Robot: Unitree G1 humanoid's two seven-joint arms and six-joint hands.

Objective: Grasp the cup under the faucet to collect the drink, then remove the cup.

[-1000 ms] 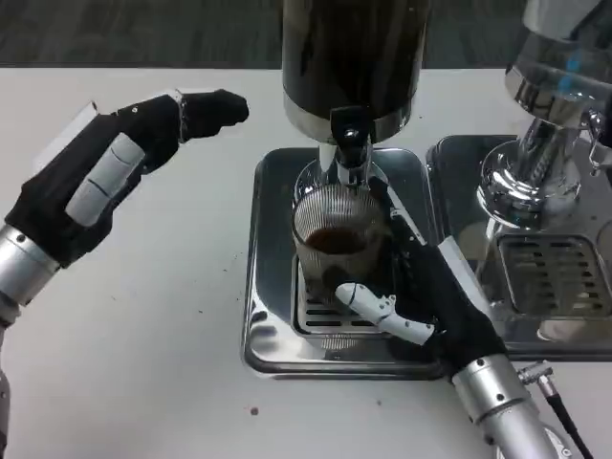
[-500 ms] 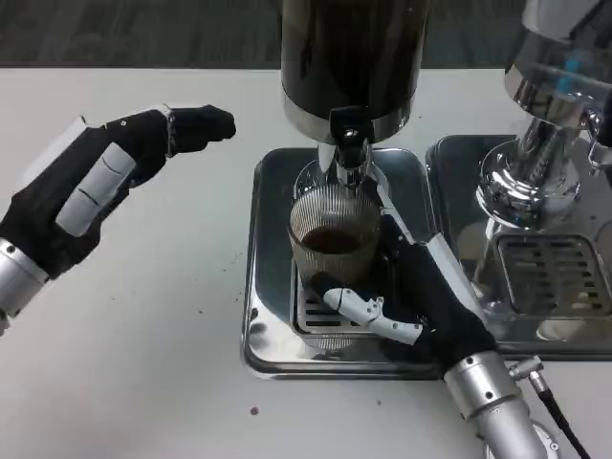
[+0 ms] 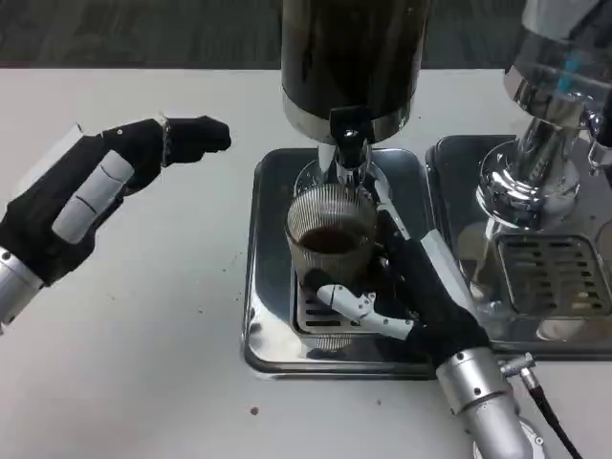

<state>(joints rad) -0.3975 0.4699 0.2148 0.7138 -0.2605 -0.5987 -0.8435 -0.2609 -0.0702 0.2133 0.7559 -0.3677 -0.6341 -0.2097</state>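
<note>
A ribbed clear glass cup (image 3: 330, 239) with dark drink in it stands on the drip grate (image 3: 320, 314) right under the black faucet (image 3: 348, 134) of the dark dispenser (image 3: 352, 57). My right hand (image 3: 421, 292) wraps the cup from the right, thumb across its front lower side and fingers behind it. My left hand (image 3: 96, 186) hovers over the table to the left of the tray, holding nothing, fingers stretched toward the dispenser.
The cup's steel drip tray (image 3: 273, 287) sits mid-table. A second steel tray (image 3: 555, 277) with a chrome dispenser base (image 3: 531, 172) stands at the right. A black cable (image 3: 555, 421) runs by my right wrist.
My right hand has slid a little left and closed tighter around the cup. My left hand has drifted slightly down and left.
</note>
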